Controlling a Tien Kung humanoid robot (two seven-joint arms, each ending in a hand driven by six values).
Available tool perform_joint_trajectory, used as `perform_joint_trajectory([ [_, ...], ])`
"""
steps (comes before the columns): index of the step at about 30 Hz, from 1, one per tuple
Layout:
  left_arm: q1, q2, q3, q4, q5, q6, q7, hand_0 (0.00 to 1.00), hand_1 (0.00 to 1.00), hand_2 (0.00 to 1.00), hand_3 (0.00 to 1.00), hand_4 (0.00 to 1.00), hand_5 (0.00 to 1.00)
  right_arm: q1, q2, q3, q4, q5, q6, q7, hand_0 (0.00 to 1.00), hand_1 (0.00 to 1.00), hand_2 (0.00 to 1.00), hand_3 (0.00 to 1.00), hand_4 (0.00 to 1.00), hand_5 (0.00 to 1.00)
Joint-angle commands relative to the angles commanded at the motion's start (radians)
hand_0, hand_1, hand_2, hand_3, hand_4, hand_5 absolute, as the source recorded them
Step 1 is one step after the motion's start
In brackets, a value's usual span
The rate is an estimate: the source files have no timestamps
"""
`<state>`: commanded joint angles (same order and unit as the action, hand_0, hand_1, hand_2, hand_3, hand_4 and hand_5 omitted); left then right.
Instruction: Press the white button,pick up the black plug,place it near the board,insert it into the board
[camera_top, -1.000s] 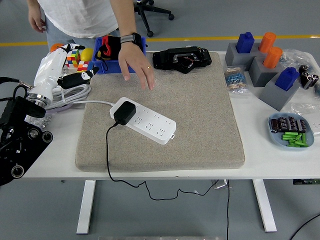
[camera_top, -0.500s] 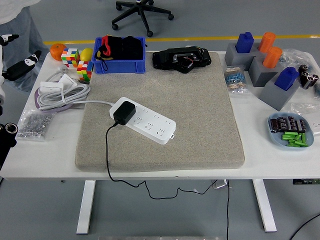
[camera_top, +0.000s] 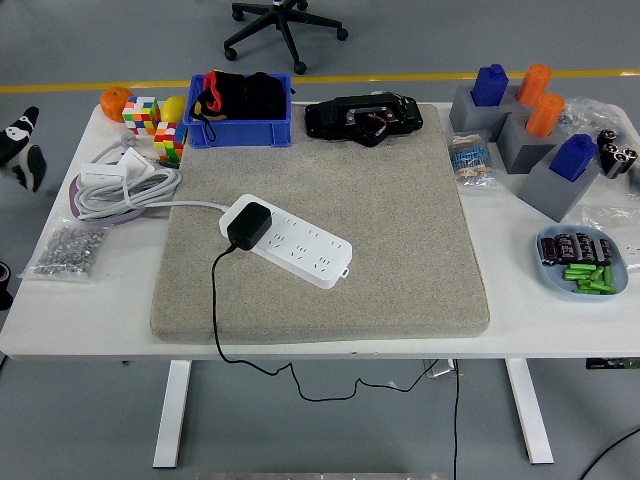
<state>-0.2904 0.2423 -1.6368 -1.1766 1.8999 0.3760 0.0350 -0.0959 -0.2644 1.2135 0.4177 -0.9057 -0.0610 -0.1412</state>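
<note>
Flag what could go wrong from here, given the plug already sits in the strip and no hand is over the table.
The black plug is already seated in the white power strip, so pulling it could drag the strip across the beige mat. Its black cable hangs over the table's near edge and could snag. The left arm is far off at the left edge, so any reach passes the coiled white cable.

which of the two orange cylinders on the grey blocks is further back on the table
The orange cylinder next to the far blue block is further back; the other orange cylinder stands in front of it, nearer the table's front edge.
</note>
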Motion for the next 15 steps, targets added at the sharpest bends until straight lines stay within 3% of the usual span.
perform_joint_trajectory([
  [15,0.023,-0.013,-0.014,-0.031,-0.002,-0.007,-0.005,0.837,0.867,0.826,0.783,0.857,0.487,-0.007,0.004,0.010,0.000,-0.002,0.000,-0.001,0.745,0.718,0.696,0.650,0.717,0.412],
])
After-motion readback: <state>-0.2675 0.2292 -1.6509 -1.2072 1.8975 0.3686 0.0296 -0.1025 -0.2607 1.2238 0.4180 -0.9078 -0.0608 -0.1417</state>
